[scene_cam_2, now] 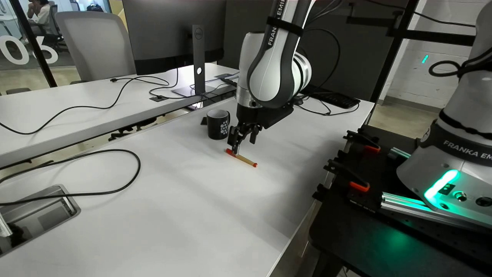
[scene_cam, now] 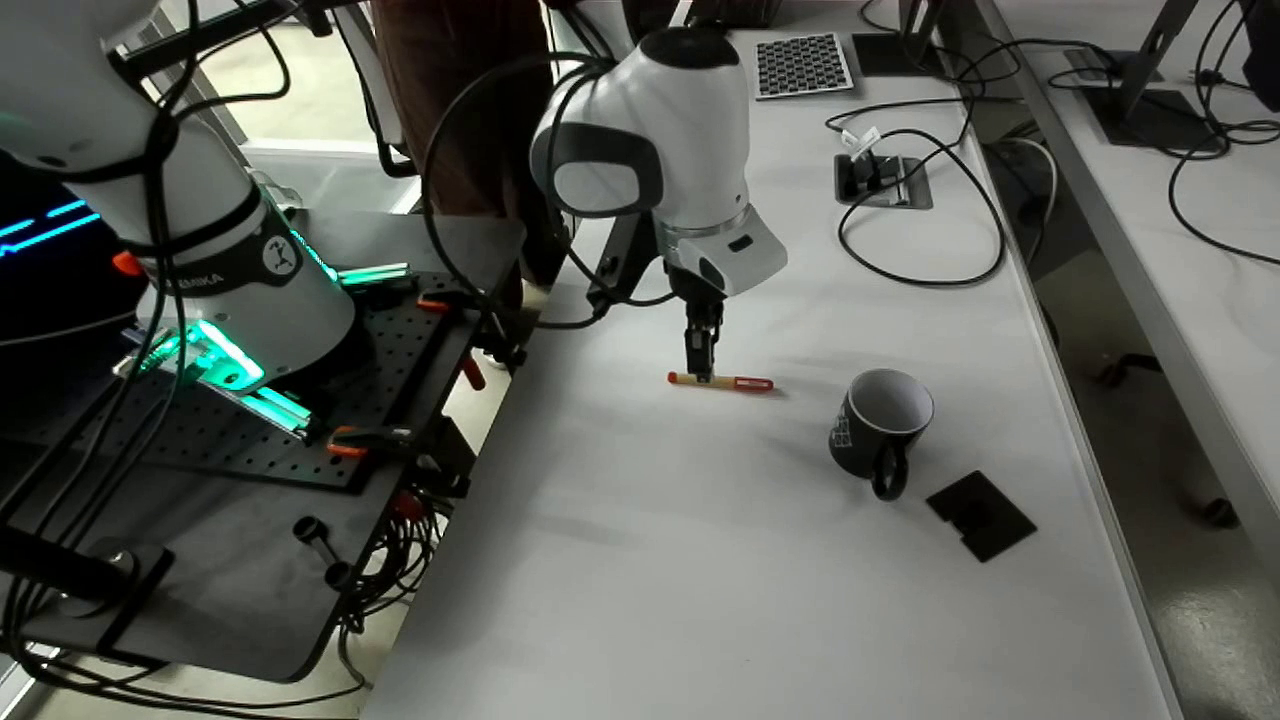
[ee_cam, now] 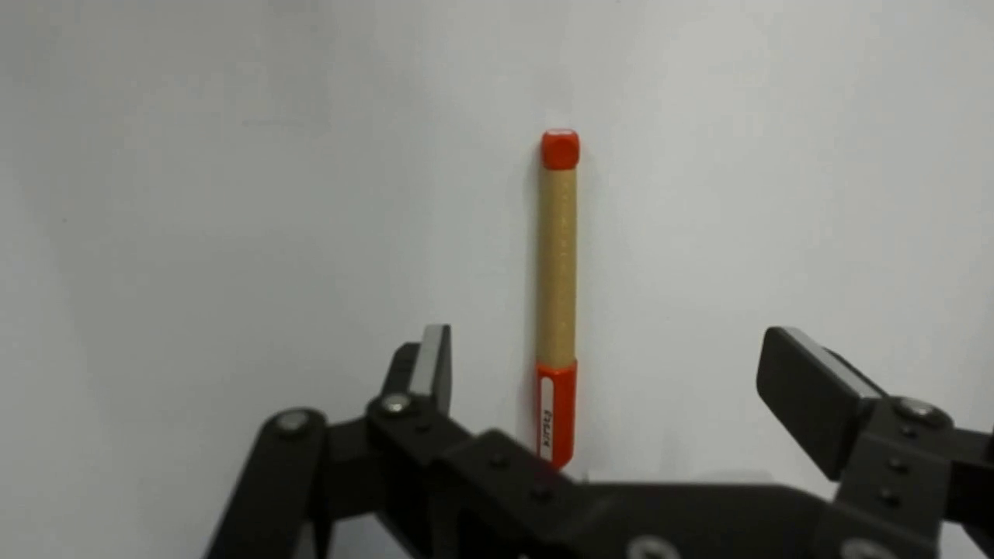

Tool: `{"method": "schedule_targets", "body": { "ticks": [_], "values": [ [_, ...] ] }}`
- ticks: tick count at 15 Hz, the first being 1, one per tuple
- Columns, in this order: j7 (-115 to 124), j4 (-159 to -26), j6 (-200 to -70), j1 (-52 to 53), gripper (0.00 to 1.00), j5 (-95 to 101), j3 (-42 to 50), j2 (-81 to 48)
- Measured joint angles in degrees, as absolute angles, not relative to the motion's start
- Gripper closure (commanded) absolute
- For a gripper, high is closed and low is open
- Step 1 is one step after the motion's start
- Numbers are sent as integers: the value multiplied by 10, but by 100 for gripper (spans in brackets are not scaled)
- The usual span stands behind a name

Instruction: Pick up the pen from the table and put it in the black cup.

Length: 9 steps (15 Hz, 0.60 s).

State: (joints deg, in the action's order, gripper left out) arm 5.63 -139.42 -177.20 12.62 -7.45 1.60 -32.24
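We count one pen (ee_cam: 557, 268), one cup (scene_cam: 876, 432) and one gripper (ee_cam: 606, 341), its two fingers (ee_cam: 808, 404) spread wide, the pen lying ungripped on the table (scene_cam: 700, 570), between them in the wrist view, clear of both.

green glare on robot base (scene_cam_2: 453, 167), soft shadows on table (scene_cam_2: 192, 204)

This looks like an office: white desks (scene_cam_2: 184, 215), a big screen (scene_cam_2: 165, 30), a gray chair (scene_cam_2: 94, 46) and a keyboard (scene_cam: 803, 66). The robot arm (scene_cam_2: 269, 79) makes it part lab too.
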Motion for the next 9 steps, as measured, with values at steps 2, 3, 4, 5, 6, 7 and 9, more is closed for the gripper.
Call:
{"method": "schedule_targets", "body": {
  "ticks": [2, 3, 4, 5, 6, 7, 9],
  "values": [
    [57, -1390, -1764, 130, 0, -73, 21, -325],
    [57, -1387, -1761, 130, 0, -71, 21, -328],
    [57, -1384, -1758, 131, 0, -70, 21, -331],
    [57, -1380, -1755, 131, 0, -70, 21, -335],
    [57, -1377, -1753, 130, 0, -70, 19, -338],
    [57, -1374, -1752, 130, 0, -70, 18, -342],
    [57, -1366, -1752, 128, 0, -69, 17, -353]
  ]
}}
